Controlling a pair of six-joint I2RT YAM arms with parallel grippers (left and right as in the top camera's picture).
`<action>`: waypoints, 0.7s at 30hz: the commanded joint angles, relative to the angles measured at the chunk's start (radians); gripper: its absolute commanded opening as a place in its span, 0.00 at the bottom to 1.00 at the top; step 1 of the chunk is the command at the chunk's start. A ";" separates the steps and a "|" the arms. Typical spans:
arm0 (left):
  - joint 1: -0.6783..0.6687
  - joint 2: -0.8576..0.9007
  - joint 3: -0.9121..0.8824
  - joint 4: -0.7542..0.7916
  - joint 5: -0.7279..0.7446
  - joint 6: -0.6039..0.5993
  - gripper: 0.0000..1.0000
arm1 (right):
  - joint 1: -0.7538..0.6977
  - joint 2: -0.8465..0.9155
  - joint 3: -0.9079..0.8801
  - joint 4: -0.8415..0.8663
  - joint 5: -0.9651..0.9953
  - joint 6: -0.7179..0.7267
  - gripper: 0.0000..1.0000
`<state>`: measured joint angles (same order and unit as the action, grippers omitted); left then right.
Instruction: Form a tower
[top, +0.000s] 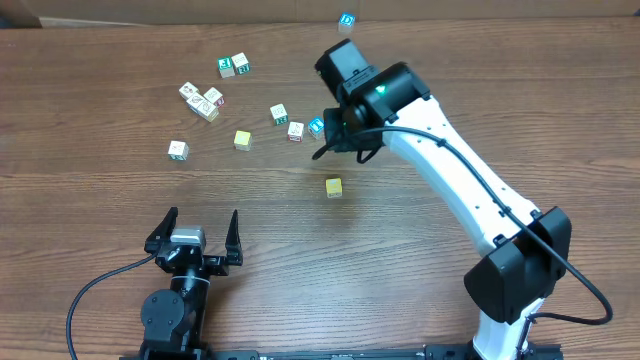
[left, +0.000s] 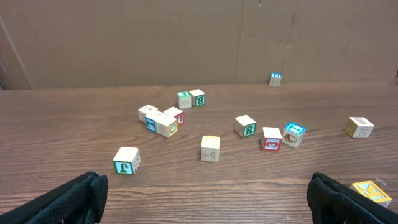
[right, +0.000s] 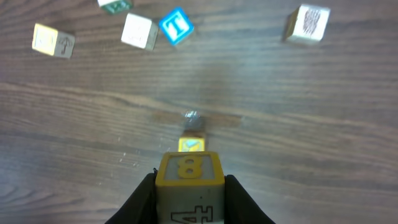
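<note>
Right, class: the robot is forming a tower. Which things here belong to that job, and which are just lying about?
In the job: yellow-edged wooden number cube gripped by the right gripper; lone yellow wooden cube, probably the base.
Lying about: blue-edged wooden T cube; red-edged wooden cube; green-edged wooden R cube; blue-topped cube by the far edge; open left gripper.

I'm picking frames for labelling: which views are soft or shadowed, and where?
Overhead: evenly lit and sharp, short soft shadows beside the loose cubes. Left wrist: cubes crisp, its own fingers dark and blurred in the bottom corners. Right wrist: the held yellow cube, close to the lens, looks soft; the table beyond slightly smeared.
</note>
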<state>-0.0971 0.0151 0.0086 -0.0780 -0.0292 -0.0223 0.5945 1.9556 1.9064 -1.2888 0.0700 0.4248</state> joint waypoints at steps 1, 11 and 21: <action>0.007 -0.011 -0.003 0.002 0.012 0.016 1.00 | 0.023 0.000 -0.009 -0.012 -0.004 0.069 0.24; 0.007 -0.011 -0.003 0.002 0.012 0.016 1.00 | 0.028 0.000 -0.010 -0.042 -0.005 0.100 0.24; 0.007 -0.011 -0.003 0.002 0.011 0.016 1.00 | 0.028 0.001 -0.044 -0.032 -0.004 0.100 0.23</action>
<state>-0.0971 0.0151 0.0086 -0.0780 -0.0292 -0.0223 0.6216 1.9556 1.8927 -1.3315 0.0662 0.5194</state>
